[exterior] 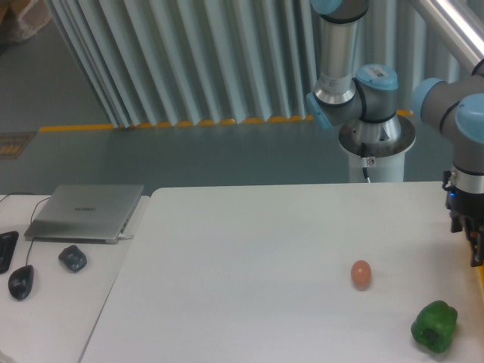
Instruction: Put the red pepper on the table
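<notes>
Camera showed the whole white bench (249, 272) from the front, and the job looked like it had hardly begun. I could not see the red pepper anywhere on the bench. It was not in the picture at all, so I think it was waiting somewhere past the right edge, where the arm was. That is only my guess.

At the far right edge, the end effector (476, 253) hung well above the bench. Part of it was cut off by the side of the picture. I could not tell if it was open or closed, and I could not tell if it had anything in it. No red showed there.

On the bench sat a green pepper (434, 326), near the front right corner. A small orange-pink ball (361, 274) sat a little to its left and farther back. The two did not touch. Neither one was the thing to move.

Off to the left, on another bench, were a closed laptop (85, 212) and two computer mice (72, 258).

So nothing was done yet, as far as I could see. What was left, I think, was almost all of it: get hold of the red pepper, bring it over the white bench, set it down on a bare spot away from the green pepper and the ball, and let go
</notes>
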You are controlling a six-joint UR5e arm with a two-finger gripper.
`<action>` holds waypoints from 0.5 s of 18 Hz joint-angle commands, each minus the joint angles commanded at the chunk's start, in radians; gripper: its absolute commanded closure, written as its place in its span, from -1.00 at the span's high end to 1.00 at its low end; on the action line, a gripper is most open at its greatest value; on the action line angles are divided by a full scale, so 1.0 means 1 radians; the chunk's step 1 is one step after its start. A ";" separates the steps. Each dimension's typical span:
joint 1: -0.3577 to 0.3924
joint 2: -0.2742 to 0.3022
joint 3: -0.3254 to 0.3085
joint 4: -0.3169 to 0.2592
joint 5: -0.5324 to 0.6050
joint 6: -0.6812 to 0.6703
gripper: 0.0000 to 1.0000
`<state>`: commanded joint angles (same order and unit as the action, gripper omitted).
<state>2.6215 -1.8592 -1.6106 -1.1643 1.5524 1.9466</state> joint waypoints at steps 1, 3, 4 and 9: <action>0.012 0.000 -0.002 0.009 -0.006 0.002 1.00; 0.037 0.000 -0.023 0.011 -0.020 0.008 1.00; 0.049 0.002 -0.040 0.021 -0.021 0.024 1.00; 0.089 0.008 -0.039 0.008 -0.014 0.043 1.00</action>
<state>2.7105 -1.8515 -1.6491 -1.1564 1.5385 1.9896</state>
